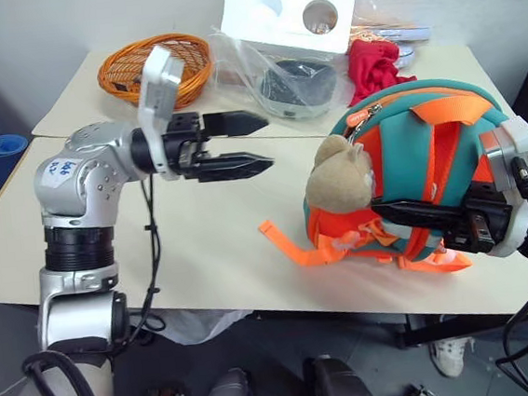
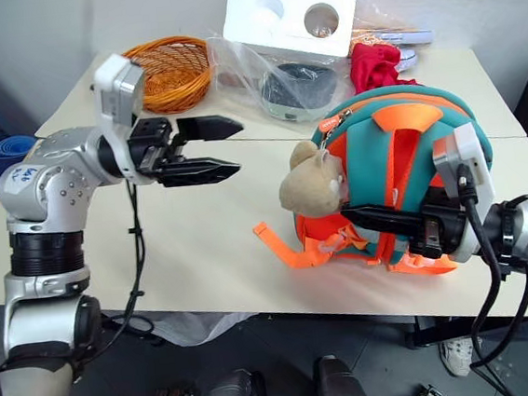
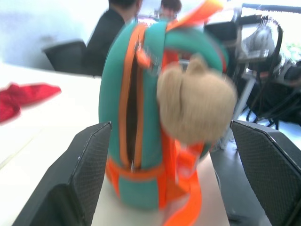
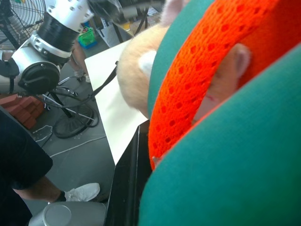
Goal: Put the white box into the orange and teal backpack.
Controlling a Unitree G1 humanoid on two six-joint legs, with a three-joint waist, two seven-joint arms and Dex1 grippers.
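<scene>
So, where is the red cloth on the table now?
In the head views the red cloth lies at the table's far right side, just behind the backpack and beside the white foam block.

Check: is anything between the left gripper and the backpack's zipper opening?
Nothing visible. Only bare table lies between the open left gripper and the zipper; the backpack's plush charm hangs beside the zipper opening, not across it.

Only marking seen: a white sticker point(image 1: 59, 171) on the left arm's elbow housing, with blue handwritten characters, too small to read. Same sticker in right eye view, equally illegible. No lettering readable on backpack point(image 1: 427, 145), foam block point(image 1: 288, 13) or basket point(image 1: 130, 69).
</scene>
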